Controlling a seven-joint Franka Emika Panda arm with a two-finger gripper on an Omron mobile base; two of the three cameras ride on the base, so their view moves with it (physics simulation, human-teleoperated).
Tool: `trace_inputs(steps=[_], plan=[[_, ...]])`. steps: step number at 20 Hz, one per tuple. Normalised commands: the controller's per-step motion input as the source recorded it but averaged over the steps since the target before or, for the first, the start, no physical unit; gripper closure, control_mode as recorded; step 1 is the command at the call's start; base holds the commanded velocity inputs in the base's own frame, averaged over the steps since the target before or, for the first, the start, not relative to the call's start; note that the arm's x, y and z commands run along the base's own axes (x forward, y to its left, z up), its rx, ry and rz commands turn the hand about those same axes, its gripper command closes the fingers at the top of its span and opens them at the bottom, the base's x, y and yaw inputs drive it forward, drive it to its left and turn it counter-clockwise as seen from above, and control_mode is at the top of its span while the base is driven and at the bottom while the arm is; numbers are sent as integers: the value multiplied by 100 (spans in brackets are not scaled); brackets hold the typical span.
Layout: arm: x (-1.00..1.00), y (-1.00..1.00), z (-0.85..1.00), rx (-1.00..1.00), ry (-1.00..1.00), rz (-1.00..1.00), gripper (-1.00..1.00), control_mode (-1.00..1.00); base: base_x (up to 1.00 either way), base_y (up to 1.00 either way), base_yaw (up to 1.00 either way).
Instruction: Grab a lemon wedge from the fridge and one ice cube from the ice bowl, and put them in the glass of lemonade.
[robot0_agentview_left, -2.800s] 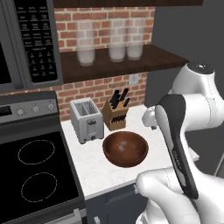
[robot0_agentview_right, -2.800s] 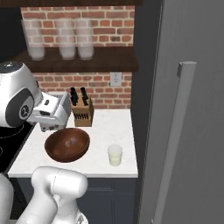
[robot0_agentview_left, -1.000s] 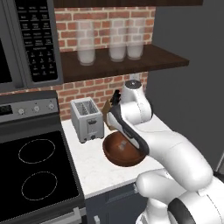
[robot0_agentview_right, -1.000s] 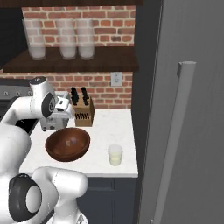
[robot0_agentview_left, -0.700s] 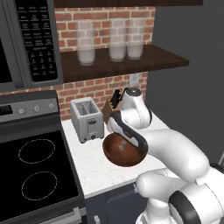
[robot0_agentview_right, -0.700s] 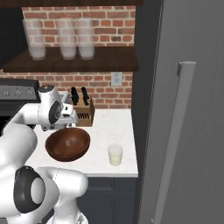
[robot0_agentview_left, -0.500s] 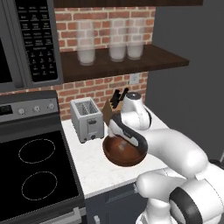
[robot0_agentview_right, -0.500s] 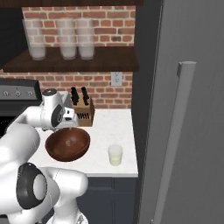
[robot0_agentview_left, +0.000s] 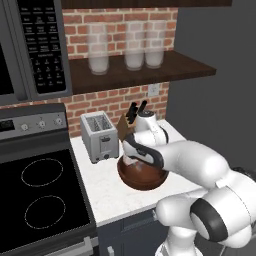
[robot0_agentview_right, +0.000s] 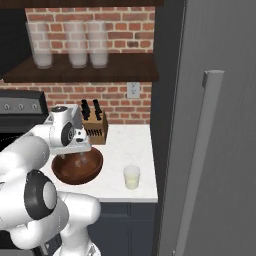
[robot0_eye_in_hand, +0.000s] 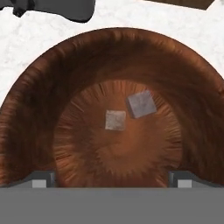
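Observation:
The dark brown wooden ice bowl (robot0_agentview_left: 145, 179) (robot0_agentview_right: 75, 171) sits on the white counter. In the hand view two pale grey ice cubes (robot0_eye_in_hand: 115, 120) (robot0_eye_in_hand: 141, 104) lie side by side on the floor of the bowl (robot0_eye_in_hand: 39, 96). My gripper (robot0_eye_in_hand: 113, 179) (robot0_agentview_left: 132, 162) (robot0_agentview_right: 78, 156) hangs open just above the bowl's middle, pointing straight down, nothing between its fingers. The glass of lemonade (robot0_agentview_right: 131, 177) stands right of the bowl near the counter's front edge. The fridge (robot0_agentview_right: 220, 100) is at the far right with its door shut, so the lemon wedge is hidden.
A silver toaster (robot0_agentview_left: 100, 136) stands left of the bowl and a knife block (robot0_agentview_right: 94, 128) behind it against the brick wall. A black stove (robot0_agentview_left: 40, 200) lies further left. Frosted jars (robot0_agentview_right: 72, 44) stand on a dark shelf overhead. The fridge's bar handle (robot0_agentview_right: 202, 155) juts out.
The hand has come down closer over the bowl's middle and the arm has shifted slightly. The jaws stayed open. Bowl, cubes and glass have not moved.

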Motion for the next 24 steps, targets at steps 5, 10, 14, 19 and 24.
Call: trace_inputs(steps=[5,10,14,19,24], plan=[[5,0,-43,-1,7,0,-100,-100,0,0,0],[11,0,-20,0,1,0,-100,-100,0,0,0],[13,0,-16,0,3,-1,-100,-100,0,0,0],[4,0,-11,0,3,-4,-100,-100,0,0,0],[0,0,-11,0,0,-3,-100,-100,0,0,0]])
